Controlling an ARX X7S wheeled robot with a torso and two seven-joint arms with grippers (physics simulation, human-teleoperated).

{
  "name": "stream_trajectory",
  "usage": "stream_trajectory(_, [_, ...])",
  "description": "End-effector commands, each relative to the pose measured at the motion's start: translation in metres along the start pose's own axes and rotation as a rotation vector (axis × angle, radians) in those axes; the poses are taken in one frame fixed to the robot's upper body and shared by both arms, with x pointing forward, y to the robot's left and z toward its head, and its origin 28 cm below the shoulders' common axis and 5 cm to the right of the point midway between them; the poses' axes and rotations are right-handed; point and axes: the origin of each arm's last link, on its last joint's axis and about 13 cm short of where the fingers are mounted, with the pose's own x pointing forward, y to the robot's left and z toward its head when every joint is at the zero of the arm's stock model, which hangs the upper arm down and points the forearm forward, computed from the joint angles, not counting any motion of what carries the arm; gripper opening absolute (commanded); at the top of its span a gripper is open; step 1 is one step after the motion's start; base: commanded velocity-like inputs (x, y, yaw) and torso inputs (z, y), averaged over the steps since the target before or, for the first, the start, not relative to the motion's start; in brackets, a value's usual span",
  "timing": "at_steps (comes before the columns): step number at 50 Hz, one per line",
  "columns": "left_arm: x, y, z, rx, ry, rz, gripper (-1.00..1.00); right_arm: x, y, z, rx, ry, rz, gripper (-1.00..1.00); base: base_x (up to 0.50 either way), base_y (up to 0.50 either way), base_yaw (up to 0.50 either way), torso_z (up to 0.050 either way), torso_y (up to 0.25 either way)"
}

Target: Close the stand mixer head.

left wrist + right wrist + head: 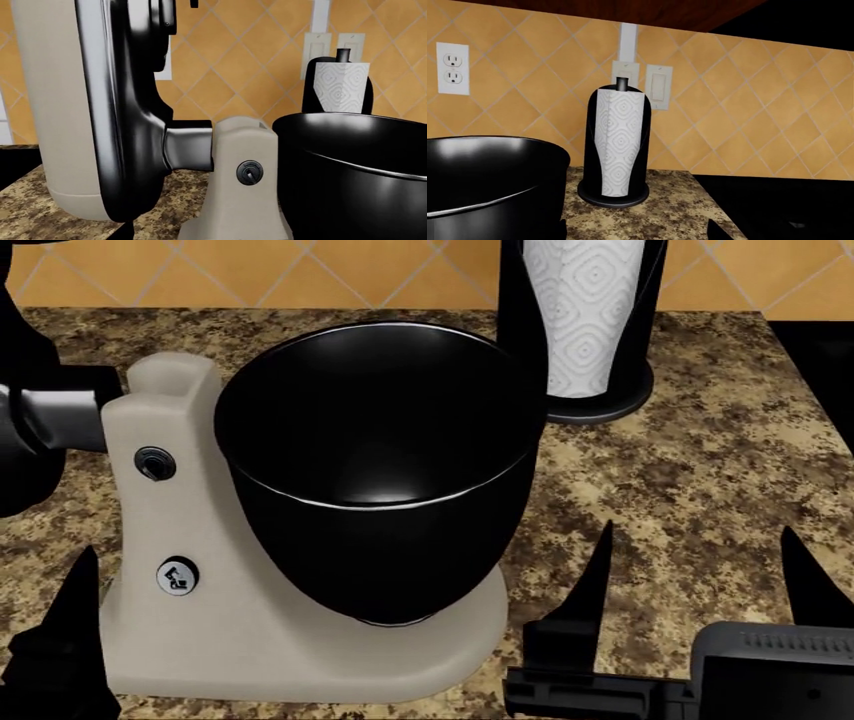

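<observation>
The stand mixer head [53, 125] is tilted up and back, standing almost upright on its grey hinge [190, 149], its black band and beater hub facing the bowl. In the head view only its black edge [16, 475] shows at the far left. The beige column [243, 200] with two knobs and the glossy black bowl [374, 440] stand on the base [267, 650]. My left gripper [210, 232] is low in front of the column, open and empty; one finger [78, 610] shows in the head view. My right gripper [703, 575] is open and empty, right of the base.
A black paper towel holder [587, 320] with a white roll stands behind the bowl's right side. The granite counter [694, 470] runs to a dark surface [817, 350] at the right. A tiled wall with an outlet [452, 68] and switches [658, 86] is behind.
</observation>
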Motion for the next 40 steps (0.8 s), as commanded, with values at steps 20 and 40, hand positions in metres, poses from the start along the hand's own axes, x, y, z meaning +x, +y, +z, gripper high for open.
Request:
stream_trajectory(20, [-0.023, 0.019, 0.034, -0.023, -0.015, 0.054, 1.00, -0.005, -0.008, 0.004, 0.010, -0.005, -0.031, 1.00, -0.04, 0.00, 0.00, 0.000, 0.001])
stream_trajectory(40, [-0.026, 0.052, 0.127, -0.046, -0.069, 0.155, 1.00, -0.003, -0.006, -0.001, 0.017, 0.011, -0.030, 1.00, 0.00, 0.00, 0.00, 0.000, 0.000])
